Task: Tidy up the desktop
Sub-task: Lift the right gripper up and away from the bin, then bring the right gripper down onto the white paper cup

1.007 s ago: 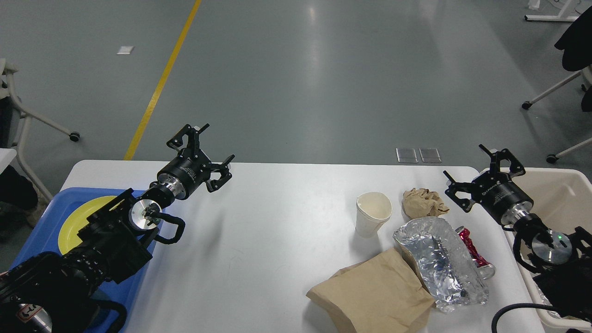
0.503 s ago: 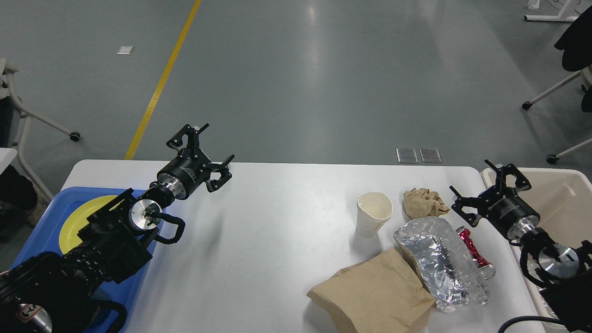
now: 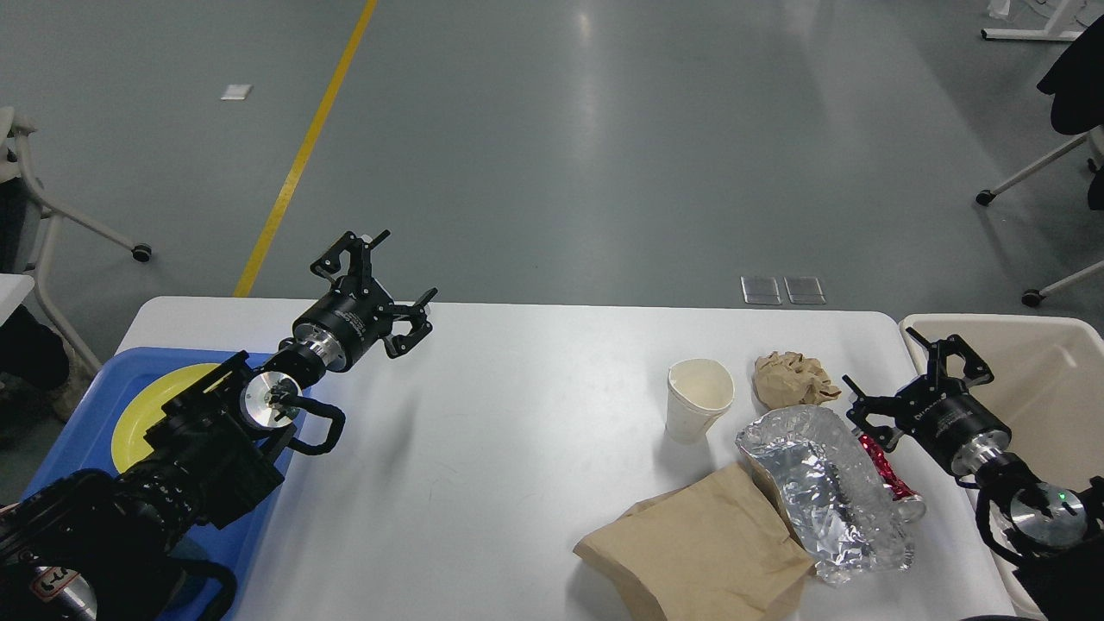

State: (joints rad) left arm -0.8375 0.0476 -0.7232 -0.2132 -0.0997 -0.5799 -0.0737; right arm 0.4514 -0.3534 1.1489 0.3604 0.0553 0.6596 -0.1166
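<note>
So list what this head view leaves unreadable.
- Yellow plate on the tray: near half hidden by my left arm.
- Red can: partly behind the foil.
- Paper bag: cut off by the bottom edge.
- Bin interior: cut off at right, partly behind my right gripper.

A white paper cup (image 3: 697, 398) stands upright, just left of a crumpled brown paper ball (image 3: 792, 379). Below them lies a foil bag (image 3: 824, 487), overlapping a flat brown paper bag (image 3: 700, 552) on its left and hiding part of a red can (image 3: 887, 473) on its right. A yellow plate (image 3: 151, 405) sits in the blue tray (image 3: 95, 392) at far left; a beige bin (image 3: 1044, 388) is at far right.
</note>
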